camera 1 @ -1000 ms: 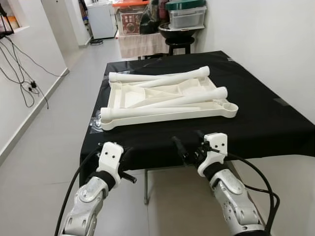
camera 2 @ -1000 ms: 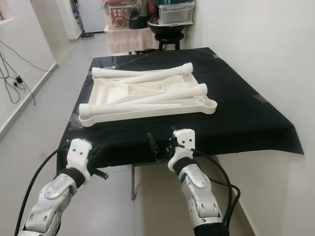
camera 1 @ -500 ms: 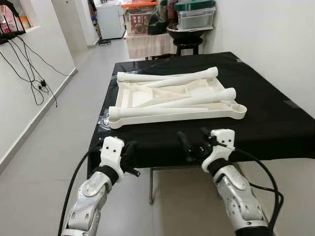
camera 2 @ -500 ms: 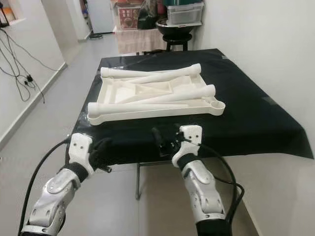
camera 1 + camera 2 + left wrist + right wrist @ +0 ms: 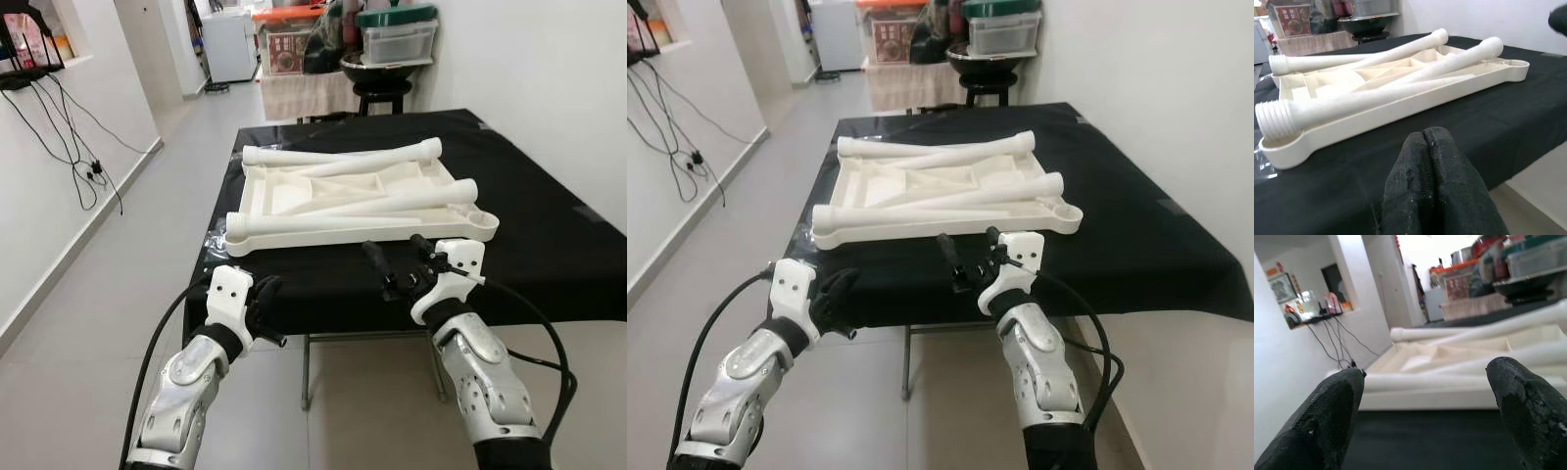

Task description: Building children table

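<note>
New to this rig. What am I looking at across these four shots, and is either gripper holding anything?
It is a humanoid robot with two silver arms, each ending in two black fingers. Two pictures come from its head cameras, looking down and forward; the other two look along each wrist.

Ahead stands a table under a black cloth. On it lies a cream plastic tabletop, upside down, with four loose legs resting across it, each with a threaded end.

The left gripper is at the near table edge, fingers pressed shut on nothing. The right gripper is over the near edge, open, facing the tabletop. Neither holds anything.
</note>
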Controlling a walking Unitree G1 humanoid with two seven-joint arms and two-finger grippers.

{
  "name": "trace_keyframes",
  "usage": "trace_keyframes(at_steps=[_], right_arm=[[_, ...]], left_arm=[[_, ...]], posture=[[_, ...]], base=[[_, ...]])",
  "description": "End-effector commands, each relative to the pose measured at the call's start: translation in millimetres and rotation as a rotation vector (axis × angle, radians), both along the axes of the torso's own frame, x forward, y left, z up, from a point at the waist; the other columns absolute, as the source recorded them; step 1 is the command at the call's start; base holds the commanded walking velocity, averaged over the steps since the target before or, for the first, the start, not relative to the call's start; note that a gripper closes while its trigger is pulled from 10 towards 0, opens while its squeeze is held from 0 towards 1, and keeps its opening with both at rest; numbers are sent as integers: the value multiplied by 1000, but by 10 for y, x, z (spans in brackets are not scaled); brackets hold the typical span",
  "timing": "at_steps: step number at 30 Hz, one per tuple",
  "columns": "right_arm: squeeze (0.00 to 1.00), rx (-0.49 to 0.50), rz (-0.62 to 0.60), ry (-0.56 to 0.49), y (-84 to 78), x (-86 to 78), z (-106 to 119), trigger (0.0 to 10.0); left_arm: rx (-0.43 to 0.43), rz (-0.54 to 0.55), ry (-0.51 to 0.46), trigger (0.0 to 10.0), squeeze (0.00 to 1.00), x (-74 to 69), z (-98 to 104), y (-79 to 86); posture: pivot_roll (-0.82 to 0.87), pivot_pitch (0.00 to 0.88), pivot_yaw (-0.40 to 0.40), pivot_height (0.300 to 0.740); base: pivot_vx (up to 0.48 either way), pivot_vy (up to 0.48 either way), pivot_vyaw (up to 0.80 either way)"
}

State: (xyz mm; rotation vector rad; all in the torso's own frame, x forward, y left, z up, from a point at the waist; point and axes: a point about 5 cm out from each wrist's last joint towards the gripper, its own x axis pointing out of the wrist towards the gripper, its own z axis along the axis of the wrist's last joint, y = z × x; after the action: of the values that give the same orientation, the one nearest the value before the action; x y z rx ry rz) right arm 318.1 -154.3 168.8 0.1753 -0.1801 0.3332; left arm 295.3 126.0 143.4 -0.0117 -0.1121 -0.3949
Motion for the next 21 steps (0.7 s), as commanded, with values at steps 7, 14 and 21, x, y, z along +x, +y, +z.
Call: trace_keyframes(at_steps=[7,14,21], right_arm=[[0,0,59,-24,121,21,93,10000],[0,-15,69,-27,119,32,107,10000],[0,-29,83,-21,141,20,83,10000]], left_arm=[[-33,-13,-7,10000,0,21,28,-54],[-43,-21,-14,10000,0,30,44,-91],[-59,-18,-10,10000,0,34,47,-98]], posture=[[-117,0,11,740],[-123,0,9,740],[-125,0,11,740]], base=[[311,0,0],[312,0,0],[314,0,0]])
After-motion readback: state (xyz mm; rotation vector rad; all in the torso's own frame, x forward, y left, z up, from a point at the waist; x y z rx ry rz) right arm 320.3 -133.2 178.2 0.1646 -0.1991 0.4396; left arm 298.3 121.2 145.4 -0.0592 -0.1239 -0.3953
